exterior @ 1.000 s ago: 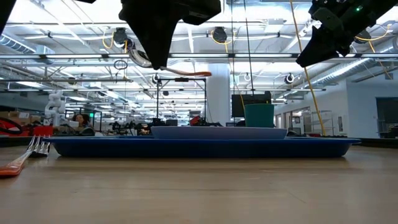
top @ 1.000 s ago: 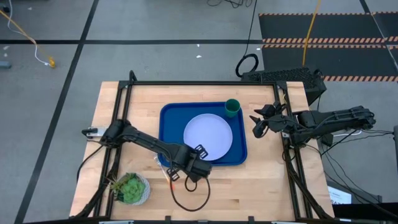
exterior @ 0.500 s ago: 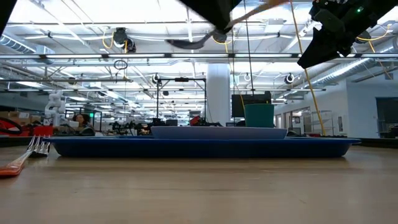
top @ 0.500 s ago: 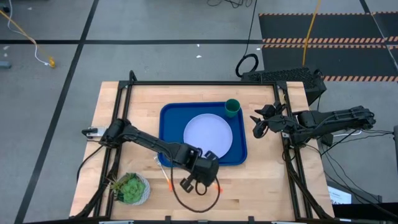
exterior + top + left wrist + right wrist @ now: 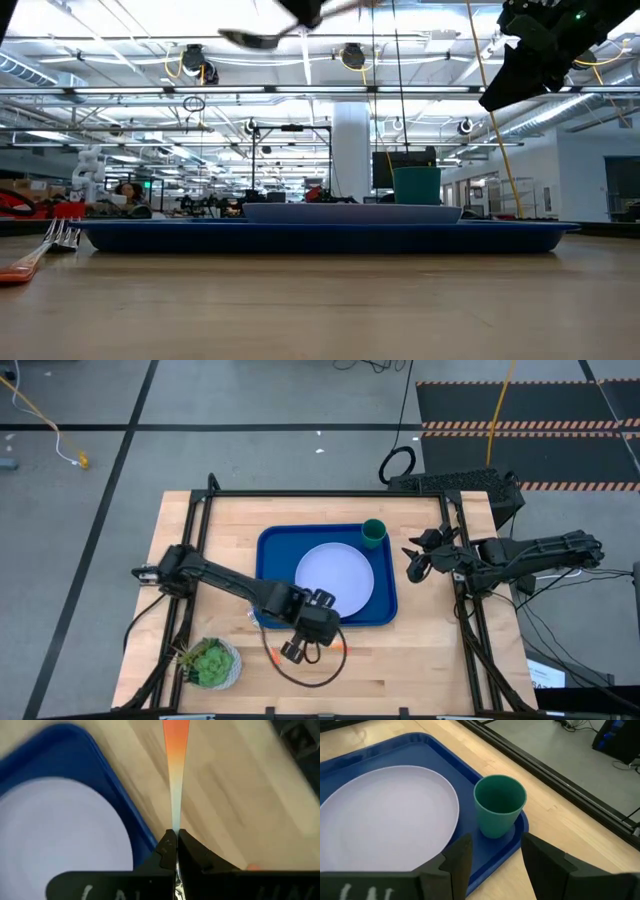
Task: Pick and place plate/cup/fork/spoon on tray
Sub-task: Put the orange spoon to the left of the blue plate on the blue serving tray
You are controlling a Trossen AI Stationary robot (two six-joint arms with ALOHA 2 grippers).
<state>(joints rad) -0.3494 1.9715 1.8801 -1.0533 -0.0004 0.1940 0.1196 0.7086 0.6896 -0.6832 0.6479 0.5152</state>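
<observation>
Left tool (image 5: pixel 175 857) clamped on the small silver spoon with orange handle (image 5: pixel 175 785), gripping the thin metal neck; held high above the wooden surface (image 5: pixel 420 650), just off the near edge of the large blue rectangular plastic tray (image 5: pixel 270 550).

Spoon looks light, stiff and slick, and may pivot in a narrow pinch.

Round pale plate (image 5: pixel 334 579) and small green cup (image 5: pixel 373 532) sit in the tray. Orange-handled fork (image 5: pixel 35 255) lies on the surface.

Right tool (image 5: pixel 492 857) open, waiting beside the tray.

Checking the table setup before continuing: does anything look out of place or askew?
Nothing looks spilled or damaged. The small orange-handled fork lies on the wood outside the blue rectangular tray, and the left gripper holds the orange-handled spoon in the air.
</observation>
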